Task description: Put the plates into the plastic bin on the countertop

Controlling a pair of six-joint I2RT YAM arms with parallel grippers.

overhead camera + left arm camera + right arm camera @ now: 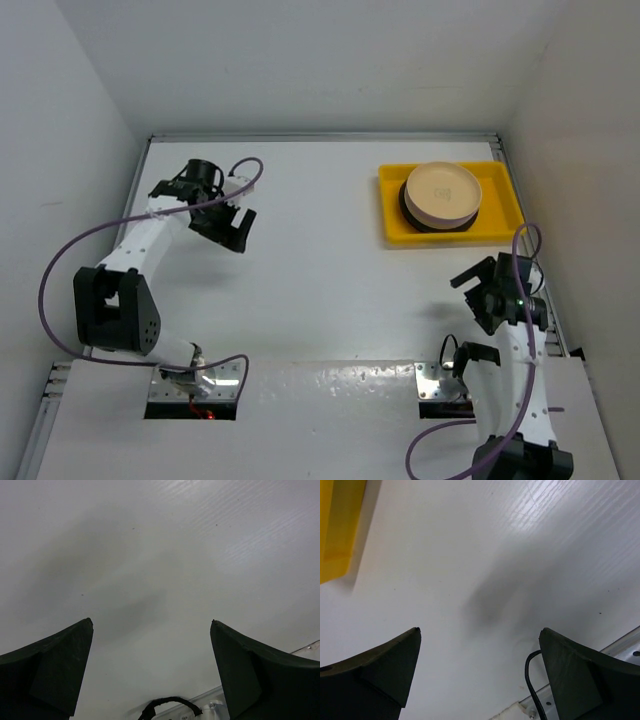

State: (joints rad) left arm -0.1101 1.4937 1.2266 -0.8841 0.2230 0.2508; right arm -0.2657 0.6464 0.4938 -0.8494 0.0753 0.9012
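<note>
The yellow plastic bin (395, 222) sits at the back right of the white countertop (320, 270). A stack of plates stands in it, a cream plate (442, 191) on top and a dark rim showing under it. My left gripper (230, 231) is open and empty over the left part of the countertop, far from the bin. My right gripper (478, 290) is open and empty, just in front of the bin's near right corner. The left wrist view shows mostly bare countertop between its fingers (60, 670). The right wrist view shows a bin corner (337, 530) at upper left.
White walls enclose the countertop on three sides. Metal mounting plates (440, 383) and purple cables (60, 270) lie at the near edge by the arm bases. A black cable (530, 680) loops near my right fingers.
</note>
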